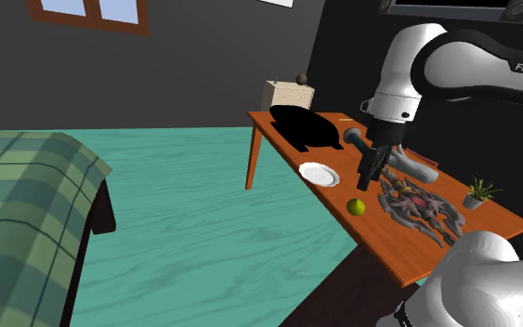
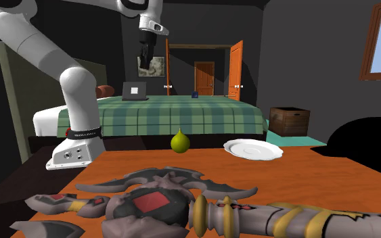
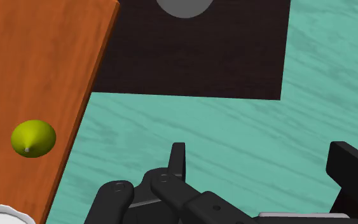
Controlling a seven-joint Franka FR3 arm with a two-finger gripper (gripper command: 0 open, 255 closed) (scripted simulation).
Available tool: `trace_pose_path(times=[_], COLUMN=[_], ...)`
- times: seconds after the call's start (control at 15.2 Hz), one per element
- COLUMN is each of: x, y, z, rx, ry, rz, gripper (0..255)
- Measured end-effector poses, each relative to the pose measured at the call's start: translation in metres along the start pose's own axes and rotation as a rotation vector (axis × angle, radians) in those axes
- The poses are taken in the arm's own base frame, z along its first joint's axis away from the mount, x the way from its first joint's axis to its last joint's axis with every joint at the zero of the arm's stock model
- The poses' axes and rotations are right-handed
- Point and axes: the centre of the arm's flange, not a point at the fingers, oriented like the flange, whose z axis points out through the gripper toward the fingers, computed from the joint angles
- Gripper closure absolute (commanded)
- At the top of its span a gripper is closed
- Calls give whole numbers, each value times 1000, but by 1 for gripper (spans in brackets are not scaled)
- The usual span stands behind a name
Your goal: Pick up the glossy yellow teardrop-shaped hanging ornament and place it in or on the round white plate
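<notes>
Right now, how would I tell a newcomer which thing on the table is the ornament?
Find the long orange table. Near the edge facing the bed, beside the round white plate, stands the ornament. It is small, glossy, yellow-green and teardrop-shaped, unlike the flat plate and the sprawling grey-and-red prop.

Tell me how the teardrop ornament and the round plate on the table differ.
Colour: the ornament is glossy yellow-green; the plate is white. Shape: the ornament is a plump teardrop, point up; the plate is a flat, shallow disc. Spread: the plate is wider, the ornament taller. Both sit apart on the orange table, near one edge.
</notes>
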Motion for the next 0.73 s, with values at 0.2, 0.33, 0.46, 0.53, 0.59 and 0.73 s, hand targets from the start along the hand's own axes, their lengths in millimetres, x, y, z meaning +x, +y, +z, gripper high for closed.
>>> trace_pose_path(times=[0.2, 0.33, 0.46, 0.53, 0.59, 0.73], x=[-3, -5, -8, -10, -10, -10], y=[11, 29, 46, 54, 65, 85], z=[11, 23, 40, 50, 56, 70], rx=[-8, -21, -36, -43, -50, -65], ry=[16, 40, 65, 78, 91, 117], rz=[-4, -10, -17, -21, -24, -32], gripper=[0, 0, 0, 0, 0, 0])
